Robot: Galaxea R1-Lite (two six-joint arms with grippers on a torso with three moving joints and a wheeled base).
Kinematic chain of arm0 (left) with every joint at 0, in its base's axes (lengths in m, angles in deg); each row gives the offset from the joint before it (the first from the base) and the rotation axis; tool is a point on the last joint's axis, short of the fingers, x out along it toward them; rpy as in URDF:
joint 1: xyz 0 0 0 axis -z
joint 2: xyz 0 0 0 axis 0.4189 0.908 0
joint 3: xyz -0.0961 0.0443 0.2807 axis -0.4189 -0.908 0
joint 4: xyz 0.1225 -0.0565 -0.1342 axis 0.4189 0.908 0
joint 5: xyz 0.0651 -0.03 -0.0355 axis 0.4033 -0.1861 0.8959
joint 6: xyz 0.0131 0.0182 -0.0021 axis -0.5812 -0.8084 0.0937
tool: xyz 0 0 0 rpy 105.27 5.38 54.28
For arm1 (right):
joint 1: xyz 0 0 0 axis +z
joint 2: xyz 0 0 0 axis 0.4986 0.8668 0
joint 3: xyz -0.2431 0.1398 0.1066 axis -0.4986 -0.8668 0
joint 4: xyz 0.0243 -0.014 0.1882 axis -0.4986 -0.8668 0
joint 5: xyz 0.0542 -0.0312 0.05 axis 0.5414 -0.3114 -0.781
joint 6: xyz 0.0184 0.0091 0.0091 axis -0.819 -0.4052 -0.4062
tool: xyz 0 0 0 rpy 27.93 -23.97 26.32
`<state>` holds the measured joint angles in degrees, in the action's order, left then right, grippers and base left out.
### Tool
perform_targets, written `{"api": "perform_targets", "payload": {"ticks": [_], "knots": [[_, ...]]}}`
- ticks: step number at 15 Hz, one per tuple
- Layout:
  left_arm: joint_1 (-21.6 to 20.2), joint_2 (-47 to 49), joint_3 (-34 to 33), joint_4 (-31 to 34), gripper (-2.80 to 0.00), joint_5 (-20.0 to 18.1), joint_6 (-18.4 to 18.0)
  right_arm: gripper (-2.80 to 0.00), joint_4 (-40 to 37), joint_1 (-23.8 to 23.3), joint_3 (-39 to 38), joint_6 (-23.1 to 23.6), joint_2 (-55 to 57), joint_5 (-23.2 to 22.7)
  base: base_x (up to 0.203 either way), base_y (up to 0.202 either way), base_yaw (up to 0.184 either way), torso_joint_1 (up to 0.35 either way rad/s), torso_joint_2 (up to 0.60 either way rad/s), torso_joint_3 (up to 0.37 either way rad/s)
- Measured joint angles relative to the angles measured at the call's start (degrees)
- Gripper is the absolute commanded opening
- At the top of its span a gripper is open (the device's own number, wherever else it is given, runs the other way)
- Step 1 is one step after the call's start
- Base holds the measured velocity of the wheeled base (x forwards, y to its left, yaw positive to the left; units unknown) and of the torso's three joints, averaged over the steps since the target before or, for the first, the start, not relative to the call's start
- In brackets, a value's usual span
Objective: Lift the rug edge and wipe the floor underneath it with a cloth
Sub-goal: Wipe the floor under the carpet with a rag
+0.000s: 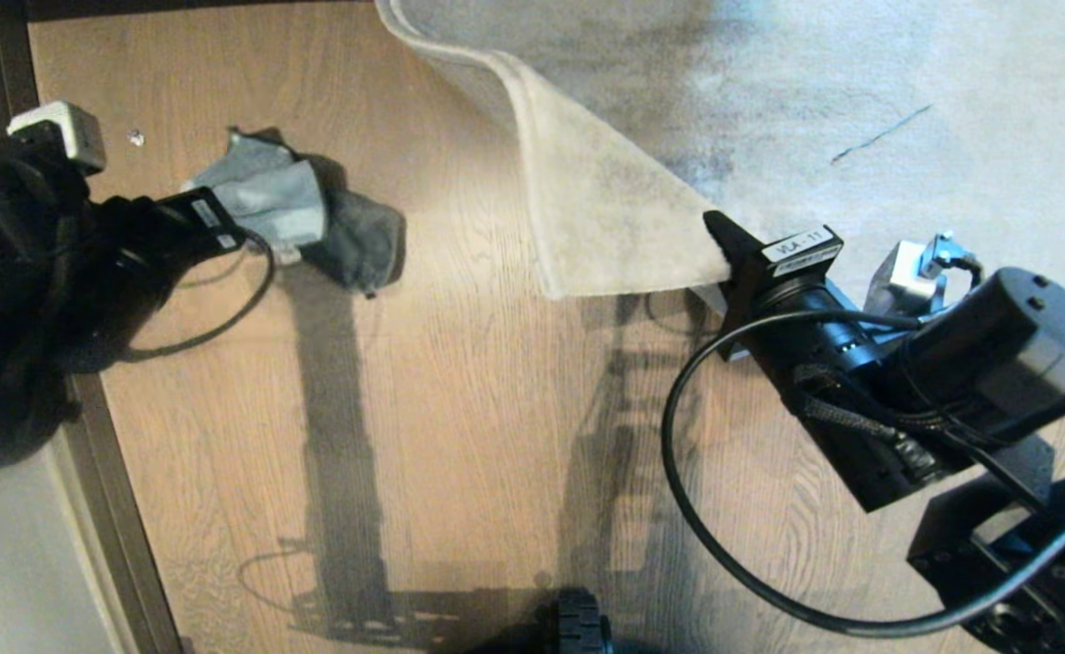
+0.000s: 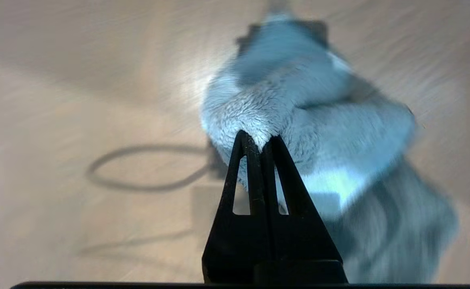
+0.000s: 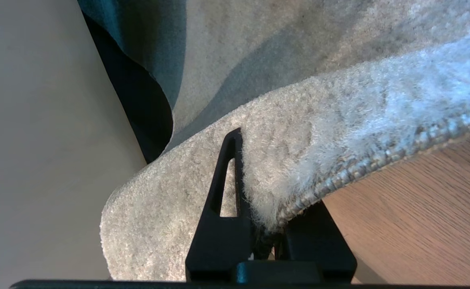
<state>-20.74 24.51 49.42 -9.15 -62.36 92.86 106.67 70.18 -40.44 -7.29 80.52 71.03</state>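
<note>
- Gripping the rug edge (image 1: 605,218), the right gripper (image 1: 723,241) holds the corner raised off the floor (image 1: 460,427), jaws clamped on the pile and woven border.
- On the left, near the dark baseboard (image 1: 114,509), the left gripper (image 2: 262,140) has its jaws pinched tight on the cloth (image 1: 292,209), which drapes onto the bare planks.

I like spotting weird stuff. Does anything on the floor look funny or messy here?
Yes: the rug edge is curled up off the floor, pinched by the right gripper. The rug also has dark smudges and a dark streak.
</note>
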Motion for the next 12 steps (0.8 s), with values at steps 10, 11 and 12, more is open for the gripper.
{"api": "perform_targets", "payload": {"ticks": [10,11,12], "knots": [[-2.08,-21.12,-28.91,-0.11,-2.80,-1.43,-0.02,-2.80,0.01,0.06,-0.02,0.14,-0.21,-0.14,0.000,0.000,0.000,0.000,0.00,0.000],[-2.11,-23.35,-31.89,-0.07,-2.80,-1.51,-0.03,-2.80,0.04,0.06,-0.13,0.16,-0.21,-0.13,0.000,0.000,0.000,0.000,0.00,0.000],[-2.11,-25.61,-34.83,-0.05,-2.80,-1.60,-0.06,-2.80,0.04,0.06,-0.22,0.16,-0.21,-0.13,0.000,0.000,0.000,0.000,0.00,0.000]]}}
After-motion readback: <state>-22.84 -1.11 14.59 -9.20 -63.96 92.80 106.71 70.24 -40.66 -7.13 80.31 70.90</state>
